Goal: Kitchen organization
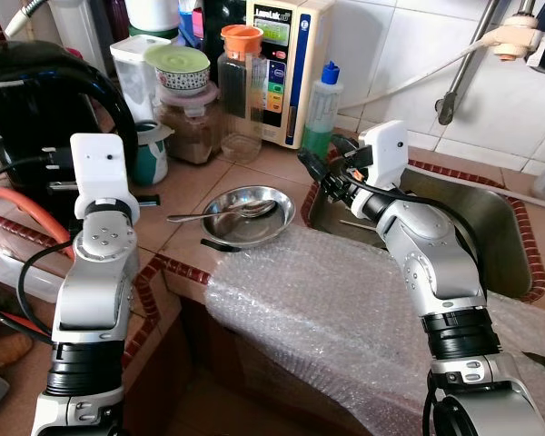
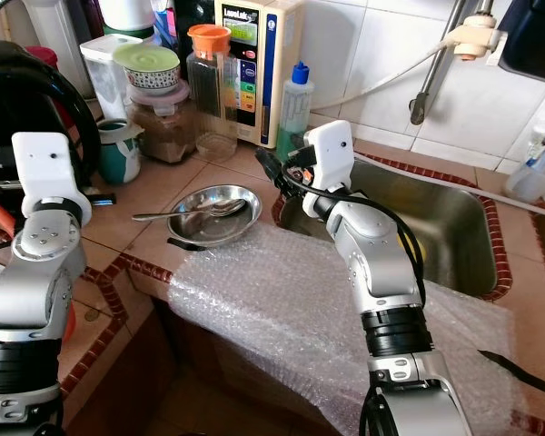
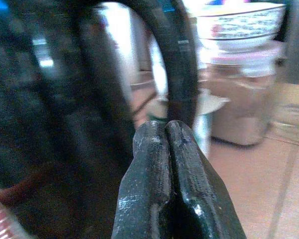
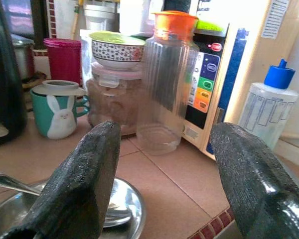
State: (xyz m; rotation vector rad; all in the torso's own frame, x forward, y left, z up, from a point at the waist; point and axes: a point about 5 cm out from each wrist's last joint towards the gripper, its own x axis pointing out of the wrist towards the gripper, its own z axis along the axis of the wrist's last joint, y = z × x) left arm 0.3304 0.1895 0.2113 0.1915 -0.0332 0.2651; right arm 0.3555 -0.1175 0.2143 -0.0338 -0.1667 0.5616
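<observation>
Steel bowl (image 1: 247, 213) sits on the tiled counter (image 1: 191, 195) right at the sink's near-left corner, with a spoon (image 1: 220, 213) lying across it, handle sticking out toward my left. I take this as the thing to tidy, likely into the sink (image 2: 427, 227). Bowl looks thin, light, stiff, polished, so slippery; the black fingers will slide on the curved wall. I'd pinch the rim on the side nearest the sink, one finger inside, one outside. The spoon is loose and will rattle or drop if I tilt the bowl, so keep it level or lift the spoon first by its handle.

My right end effector (image 1: 320, 169) hovers just beyond the bowl's far right edge, over the counter by the sink rim, fingers (image 4: 84, 184) spread wide, nothing between them. In the right wrist view it looks past the bowl toward the clear jar with the orange lid (image 4: 167, 79), the brown-filled container (image 4: 109, 102) with a patterned bowl (image 4: 117, 49) stacked on top, and the rabbit mug (image 4: 60, 114).

Bubble wrap (image 1: 345, 309) drapes the counter edge in front of me; soft, could snag.

Left end effector (image 3: 172, 134) is pressed closed and empty, close to the black kettle handle (image 3: 177, 64) at far left.
</observation>
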